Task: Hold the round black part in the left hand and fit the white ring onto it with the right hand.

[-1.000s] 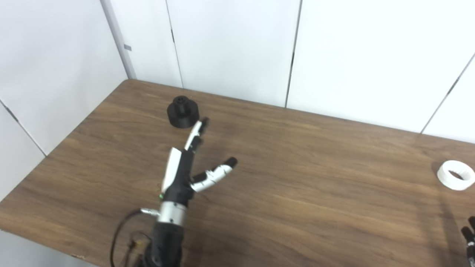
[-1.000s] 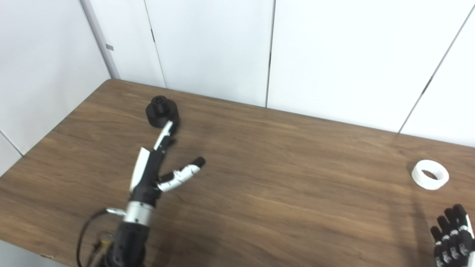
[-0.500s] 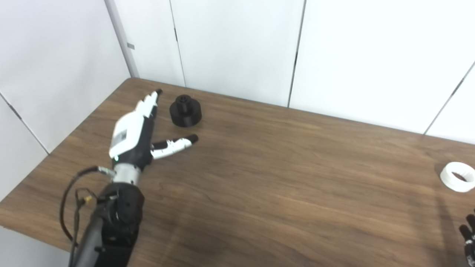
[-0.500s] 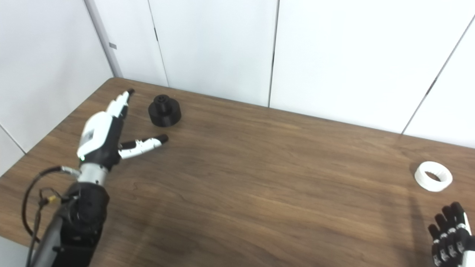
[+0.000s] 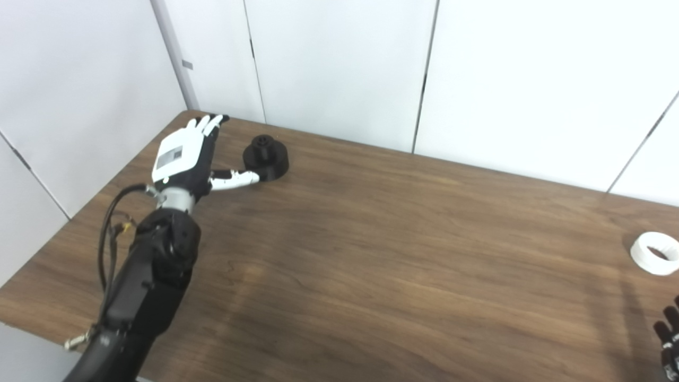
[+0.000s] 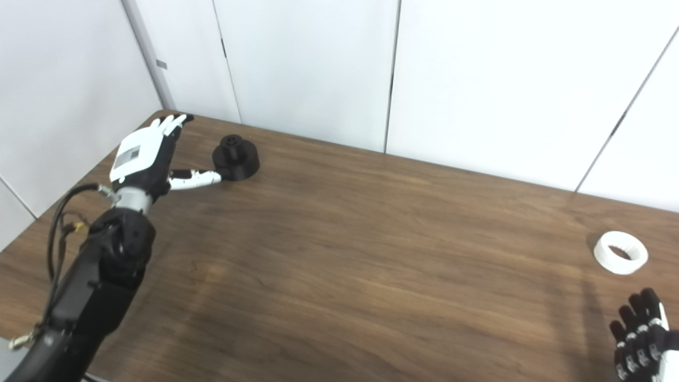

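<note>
Left hand [image 5: 183, 154] now beside knobbed black part [image 5: 266, 158]

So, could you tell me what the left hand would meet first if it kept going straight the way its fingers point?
Probably nothing on the table: the left hand points toward the far corner and the wall panel, passing left of the round black part. Depth is uncertain.

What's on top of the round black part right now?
Only its own raised black hub; the round black part carries nothing else. The white ring lies apart on the table. The hub's bore interior is too dark to see.
</note>
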